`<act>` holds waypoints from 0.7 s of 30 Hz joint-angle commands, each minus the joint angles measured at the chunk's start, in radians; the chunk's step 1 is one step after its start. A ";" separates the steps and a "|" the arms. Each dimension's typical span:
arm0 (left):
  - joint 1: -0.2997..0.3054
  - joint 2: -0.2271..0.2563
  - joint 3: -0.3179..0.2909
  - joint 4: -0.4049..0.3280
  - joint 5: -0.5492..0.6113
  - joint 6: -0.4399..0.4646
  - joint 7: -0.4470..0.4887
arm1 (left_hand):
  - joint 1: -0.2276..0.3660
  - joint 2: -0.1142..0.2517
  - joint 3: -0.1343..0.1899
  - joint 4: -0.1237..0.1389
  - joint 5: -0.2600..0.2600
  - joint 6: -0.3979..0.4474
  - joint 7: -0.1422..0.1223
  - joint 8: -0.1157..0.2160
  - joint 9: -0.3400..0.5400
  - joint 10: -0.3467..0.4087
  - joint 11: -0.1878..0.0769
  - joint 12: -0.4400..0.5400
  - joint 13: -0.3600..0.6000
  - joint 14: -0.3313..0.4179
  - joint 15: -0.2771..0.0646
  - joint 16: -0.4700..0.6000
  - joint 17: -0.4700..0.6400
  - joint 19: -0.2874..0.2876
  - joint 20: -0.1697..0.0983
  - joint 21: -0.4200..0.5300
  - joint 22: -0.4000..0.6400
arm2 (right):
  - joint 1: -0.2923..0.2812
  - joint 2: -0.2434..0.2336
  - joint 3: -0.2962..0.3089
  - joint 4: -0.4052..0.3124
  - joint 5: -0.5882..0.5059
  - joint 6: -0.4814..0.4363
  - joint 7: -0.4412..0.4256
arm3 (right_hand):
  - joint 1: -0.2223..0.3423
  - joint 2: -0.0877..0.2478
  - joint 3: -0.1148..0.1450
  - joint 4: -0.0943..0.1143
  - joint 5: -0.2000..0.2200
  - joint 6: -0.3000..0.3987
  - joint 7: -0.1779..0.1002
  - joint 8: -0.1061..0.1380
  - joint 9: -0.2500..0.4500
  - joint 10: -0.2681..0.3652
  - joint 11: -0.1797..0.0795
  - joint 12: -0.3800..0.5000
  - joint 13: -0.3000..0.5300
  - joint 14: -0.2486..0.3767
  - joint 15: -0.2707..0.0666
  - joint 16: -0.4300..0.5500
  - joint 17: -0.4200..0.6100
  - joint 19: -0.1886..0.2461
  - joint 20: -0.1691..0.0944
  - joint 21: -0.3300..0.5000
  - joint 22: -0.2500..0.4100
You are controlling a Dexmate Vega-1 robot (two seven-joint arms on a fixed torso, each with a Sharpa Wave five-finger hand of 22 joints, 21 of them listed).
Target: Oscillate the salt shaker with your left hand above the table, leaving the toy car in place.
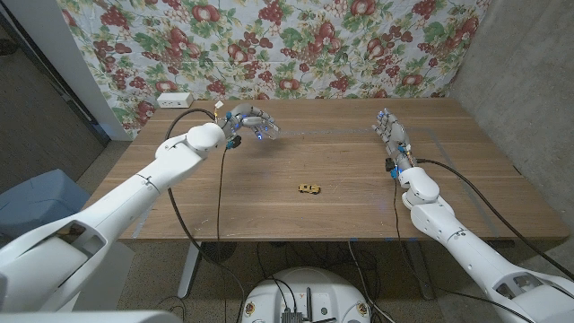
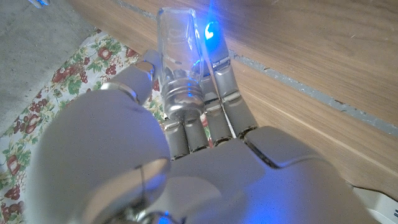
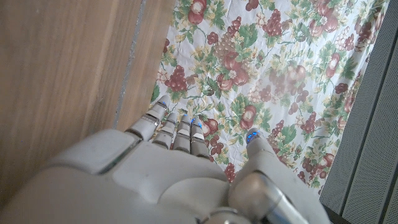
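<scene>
My left hand (image 1: 248, 124) is raised over the table's far left part and grips the salt shaker (image 2: 179, 56), a clear glass bottle with a ribbed metal cap. In the left wrist view the shaker lies between the thumb and the fingers (image 2: 214, 93), glass end pointing away from the palm. The small yellow toy car (image 1: 309, 188) stands on the wooden table (image 1: 359, 215) near the middle, well apart from both hands. My right hand (image 1: 392, 130) stands at the far right of the table with its fingers stretched out and nothing in it.
A floral cloth (image 1: 296, 45) hangs behind the table's far edge. A white power strip (image 1: 175, 99) lies at the far left corner. Black cables (image 1: 219, 206) run along both arms and over the table. A taped line (image 2: 311, 90) crosses the wood under the left hand.
</scene>
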State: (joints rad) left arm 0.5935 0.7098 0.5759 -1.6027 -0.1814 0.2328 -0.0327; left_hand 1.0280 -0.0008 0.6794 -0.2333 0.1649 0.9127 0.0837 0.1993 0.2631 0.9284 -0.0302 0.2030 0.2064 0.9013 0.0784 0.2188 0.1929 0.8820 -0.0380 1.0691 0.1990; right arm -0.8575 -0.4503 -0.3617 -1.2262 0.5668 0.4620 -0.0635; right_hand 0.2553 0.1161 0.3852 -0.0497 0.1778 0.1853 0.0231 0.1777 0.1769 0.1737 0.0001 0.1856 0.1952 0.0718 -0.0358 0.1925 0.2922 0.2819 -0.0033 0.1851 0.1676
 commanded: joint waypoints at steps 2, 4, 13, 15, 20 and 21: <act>-0.021 0.029 0.022 -0.022 0.003 0.037 -0.036 | 0.163 0.165 0.061 0.054 0.006 0.007 0.002 0.000 0.001 0.003 0.002 0.004 0.004 0.311 -0.317 0.004 0.002 -0.079 -0.154 0.007 -0.001 | -0.011 -0.005 0.003 -0.012 0.003 0.001 0.000 | -0.003 -0.004 0.002 -0.009 0.003 0.003 0.010 0.007 0.001 0.010 0.001 0.008 0.000 0.009 -0.017 0.004 -0.001 0.008 -0.001 0.004 0.003; -0.004 0.029 0.013 -0.033 0.009 0.026 -0.003 | 0.163 0.165 0.062 0.054 0.006 0.007 0.001 0.000 0.001 0.003 0.003 0.004 0.004 0.311 -0.317 0.003 0.002 -0.080 -0.154 0.009 -0.001 | -0.013 -0.007 0.003 -0.015 0.002 0.000 0.000 | -0.003 -0.003 0.002 -0.010 0.003 0.003 0.009 0.007 0.001 0.012 0.001 0.009 0.000 0.009 -0.017 0.005 -0.002 0.009 -0.001 0.004 0.003; 0.072 0.003 -0.037 -0.038 0.022 -0.083 0.139 | 0.162 0.165 0.063 0.055 0.006 0.007 0.001 0.000 0.001 0.005 -0.001 0.005 0.004 0.310 -0.317 0.003 0.002 -0.082 -0.153 0.013 -0.002 | -0.018 -0.008 0.005 -0.018 0.005 0.004 0.004 | -0.006 -0.001 0.000 -0.010 0.003 0.004 0.011 0.008 0.001 0.017 0.001 0.011 0.000 0.012 -0.011 0.007 -0.006 0.011 0.002 0.005 0.003; 0.099 -0.010 -0.052 -0.037 0.035 -0.126 0.197 | 0.162 0.165 0.063 0.055 0.006 0.007 0.002 0.000 0.001 0.006 0.000 0.005 0.004 0.310 -0.317 0.003 0.002 -0.083 -0.153 0.014 -0.003 | -0.018 -0.009 0.004 -0.017 0.002 0.006 0.005 | -0.006 -0.001 -0.001 -0.011 0.003 0.004 0.012 0.008 0.001 0.016 0.001 0.010 0.000 0.012 -0.011 0.007 -0.006 0.011 0.002 0.005 0.003; 0.146 -0.053 -0.083 -0.021 0.056 -0.208 0.314 | 0.162 0.165 0.063 0.055 0.006 0.007 -0.002 0.000 0.001 0.004 -0.002 0.004 0.004 0.311 -0.317 0.003 0.002 -0.083 -0.153 0.017 -0.003 | -0.019 -0.008 0.007 -0.015 0.007 0.009 0.008 | -0.008 0.000 -0.002 -0.012 0.003 0.005 0.015 0.009 0.001 0.018 0.001 0.011 0.000 0.012 -0.010 0.008 -0.008 0.012 0.003 0.006 0.003; 0.154 -0.062 -0.089 -0.018 0.060 -0.222 0.336 | 0.162 0.165 0.063 0.055 0.006 0.007 -0.002 0.000 0.001 0.004 -0.002 0.004 0.004 0.311 -0.317 0.003 0.002 -0.083 -0.153 0.017 -0.003 | -0.020 -0.009 0.007 -0.015 0.007 0.009 0.008 | -0.008 0.000 -0.002 -0.012 0.003 0.006 0.015 0.009 0.001 0.018 0.002 0.011 0.000 0.013 -0.010 0.008 -0.009 0.012 0.003 0.005 0.003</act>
State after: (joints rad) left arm 0.6630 0.7055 0.5404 -1.6340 -0.1565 0.1525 0.1028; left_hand 1.0282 -0.0010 0.6793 -0.2333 0.1670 0.9127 0.0837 0.1993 0.2628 0.9281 -0.0298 0.2002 0.2072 0.9013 0.0784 0.2175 0.1934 0.8804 -0.0363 1.0806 0.1950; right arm -0.8730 -0.4576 -0.3577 -1.2408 0.5699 0.4640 -0.0605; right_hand 0.2554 0.1160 0.3809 -0.0540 0.1778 0.1852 0.0306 0.1817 0.1769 0.1805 -0.0001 0.1925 0.1952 0.0717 -0.0357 0.1965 0.2830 0.2855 0.0003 0.1851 0.1677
